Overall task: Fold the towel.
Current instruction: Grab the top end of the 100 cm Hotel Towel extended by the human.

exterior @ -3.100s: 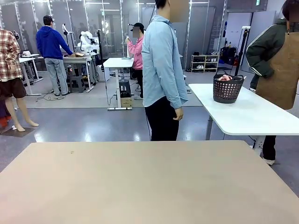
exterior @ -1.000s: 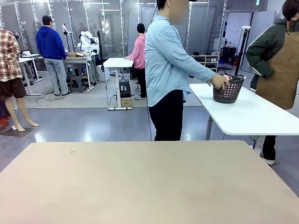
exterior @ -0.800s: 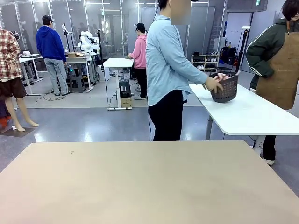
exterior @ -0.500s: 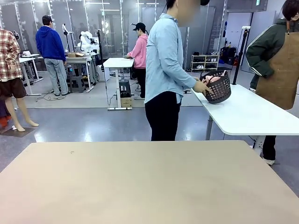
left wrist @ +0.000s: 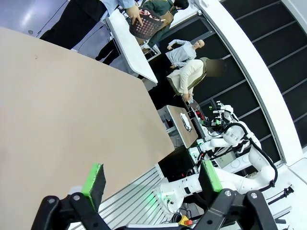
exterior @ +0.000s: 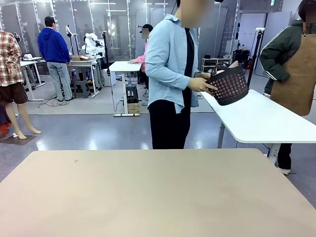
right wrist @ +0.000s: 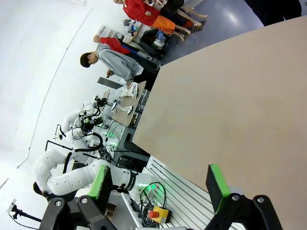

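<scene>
A bare beige desk (exterior: 148, 192) fills the near half of the front view. Beyond its far edge stands a person in a light blue shirt over a dark top, turned to the right. The person holds a dark mesh basket (exterior: 228, 86) at chest height, tipped so its side faces the camera, with one hand (exterior: 198, 84) on its left side. The basket hangs above the left end of a white desk (exterior: 261, 121) at far right. A small pink patch at the basket's upper rim looks like the towel (exterior: 233, 64), though it is too small to be sure. Another person in a brown apron stands behind the white desk at the far right. In the left wrist view the left gripper (left wrist: 152, 177) hangs above the beige desk with its green-padded fingers spread wide and nothing between them. In the right wrist view the right gripper (right wrist: 159, 184) is likewise wide open and empty, above the desk's near edge.
</scene>
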Tool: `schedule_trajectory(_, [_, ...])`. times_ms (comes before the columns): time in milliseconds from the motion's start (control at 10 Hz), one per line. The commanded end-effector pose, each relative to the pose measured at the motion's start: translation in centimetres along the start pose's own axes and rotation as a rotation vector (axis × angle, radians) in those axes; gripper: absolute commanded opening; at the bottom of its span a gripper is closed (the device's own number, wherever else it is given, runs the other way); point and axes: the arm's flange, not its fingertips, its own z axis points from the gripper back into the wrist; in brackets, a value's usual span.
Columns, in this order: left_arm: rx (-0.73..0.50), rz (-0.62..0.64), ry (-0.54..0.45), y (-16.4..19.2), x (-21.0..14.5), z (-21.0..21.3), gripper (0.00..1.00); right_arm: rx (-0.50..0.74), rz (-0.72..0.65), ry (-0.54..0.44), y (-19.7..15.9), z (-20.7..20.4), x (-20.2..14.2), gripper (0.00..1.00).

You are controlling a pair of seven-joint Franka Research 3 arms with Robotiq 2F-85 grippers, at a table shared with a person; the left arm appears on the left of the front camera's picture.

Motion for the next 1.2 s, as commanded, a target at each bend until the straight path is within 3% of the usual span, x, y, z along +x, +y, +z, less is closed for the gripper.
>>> schedule_trajectory(0, [-0.021,-0.020,-0.011,0.01,0.24,0.12,1.00,0.012,0.021,-0.010,-0.09,0.04,0.14,1.00])
schedule_trajectory(1100, [-0.021,-0.020,-0.011,0.01,0.24,0.12,1.00,0.012,0.021,-0.010,-0.09,0.04,0.14,1.00])
